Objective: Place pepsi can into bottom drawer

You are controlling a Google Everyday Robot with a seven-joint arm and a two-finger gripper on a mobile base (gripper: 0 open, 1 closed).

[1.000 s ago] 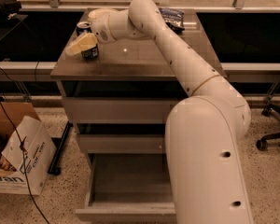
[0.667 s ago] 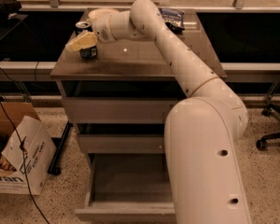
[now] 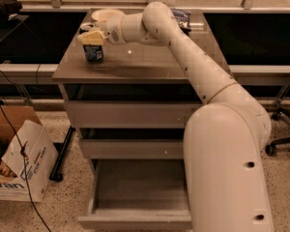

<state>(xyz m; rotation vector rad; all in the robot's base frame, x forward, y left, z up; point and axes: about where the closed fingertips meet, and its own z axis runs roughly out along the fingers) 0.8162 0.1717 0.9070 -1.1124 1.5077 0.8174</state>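
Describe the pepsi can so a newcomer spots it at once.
On the grey cabinet top, look to the picture's left, right between the gripper's fingers. The pepsi can stands upright there: a small dark-blue cylinder, unlike the flat blue bag at the back.

My gripper (image 3: 93,38) has its fingers around the pepsi can (image 3: 93,53) on the cabinet top (image 3: 150,64). I see the bottom drawer (image 3: 135,221) open.
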